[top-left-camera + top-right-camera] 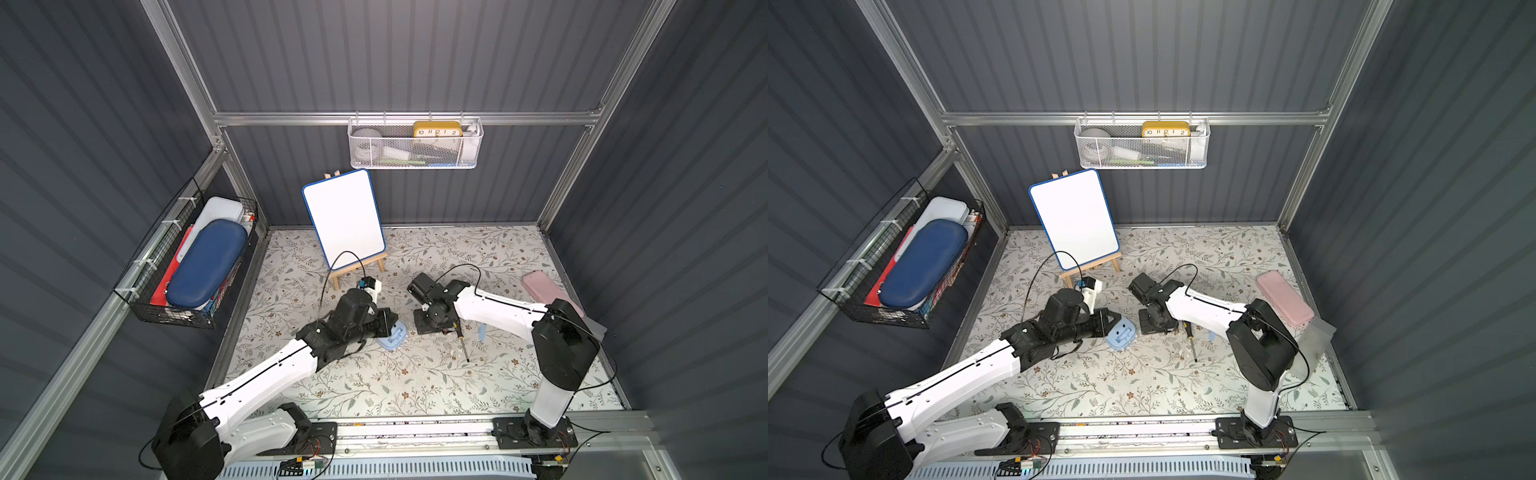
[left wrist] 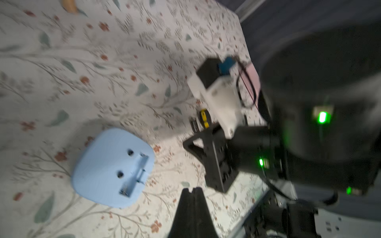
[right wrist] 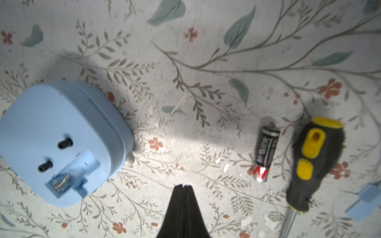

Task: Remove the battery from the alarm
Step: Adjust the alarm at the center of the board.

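The battery (image 3: pixel 266 153) is already lying on the surface just beside the screwdriver (image 3: pixel 315 162), well apart from the alarm (image 3: pixel 61 142), which is resting face-down mid-surface with its slot empty. Both the left gripper (image 2: pixel 190 188) and right gripper (image 3: pixel 183 186) are hovering pressed together, holding nothing. Extraction looks finished; next is likely retracting both arms.

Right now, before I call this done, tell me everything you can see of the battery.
The battery is a small dark cylinder with pale lettering, a red-and-silver band at one end and a grey band at the other. It lies on its side on the floral tabletop, outside the alarm, whose open compartment shows only a bare spring. It rests next to the screwdriver handle, roughly parallel, with a narrow gap. Nothing grips it; the shut right pincer is apart from it.
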